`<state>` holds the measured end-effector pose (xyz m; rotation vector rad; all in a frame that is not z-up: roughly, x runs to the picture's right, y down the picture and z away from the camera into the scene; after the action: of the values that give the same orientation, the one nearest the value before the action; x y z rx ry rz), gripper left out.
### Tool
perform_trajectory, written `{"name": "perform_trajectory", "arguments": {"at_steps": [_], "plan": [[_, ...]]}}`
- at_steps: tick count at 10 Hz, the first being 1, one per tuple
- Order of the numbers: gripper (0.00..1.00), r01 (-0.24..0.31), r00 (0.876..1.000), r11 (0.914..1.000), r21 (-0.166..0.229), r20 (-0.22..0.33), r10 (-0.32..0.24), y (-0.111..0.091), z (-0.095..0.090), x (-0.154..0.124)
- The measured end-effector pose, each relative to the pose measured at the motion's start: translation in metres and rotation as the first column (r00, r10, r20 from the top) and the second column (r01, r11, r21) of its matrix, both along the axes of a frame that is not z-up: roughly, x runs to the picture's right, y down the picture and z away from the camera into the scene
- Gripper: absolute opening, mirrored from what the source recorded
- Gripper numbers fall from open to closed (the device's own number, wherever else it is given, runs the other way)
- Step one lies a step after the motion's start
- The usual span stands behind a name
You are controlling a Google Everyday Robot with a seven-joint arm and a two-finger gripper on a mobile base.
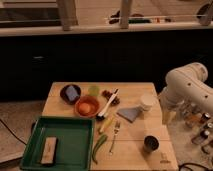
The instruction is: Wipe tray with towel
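The green tray [75, 142] lies at the table's front left, with a tan wooden block [48, 150] inside it. The grey-blue towel [129, 114] lies flat on the wooden table to the right of centre, beside a white cup [146, 102]. My white arm [186, 85] reaches in from the right. The gripper [167, 117] hangs at the table's right edge, to the right of the towel and apart from it. It is far from the tray.
An orange bowl [86, 107], a dark bowl [70, 93], a green cup [93, 90] and a white-handled brush [108, 106] stand behind the tray. A fork [114, 132], a green vegetable [99, 146] and a dark cup [150, 144] lie at the front right. Bottles [200, 127] stand beyond the table's right edge.
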<state>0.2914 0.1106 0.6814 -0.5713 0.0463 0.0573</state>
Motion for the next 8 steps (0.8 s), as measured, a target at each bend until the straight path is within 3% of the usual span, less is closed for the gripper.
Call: {"name": "perform_trajectory", "arguments": {"at_steps": [5, 8], "plan": [[0.80, 0.000, 1.000, 1.0000, 0.000, 0.000, 0.000, 0.000, 0.000, 0.000], [0.80, 0.010, 1.000, 0.9999, 0.007, 0.016, -0.010, 0.007, 0.025, -0.022]]}}
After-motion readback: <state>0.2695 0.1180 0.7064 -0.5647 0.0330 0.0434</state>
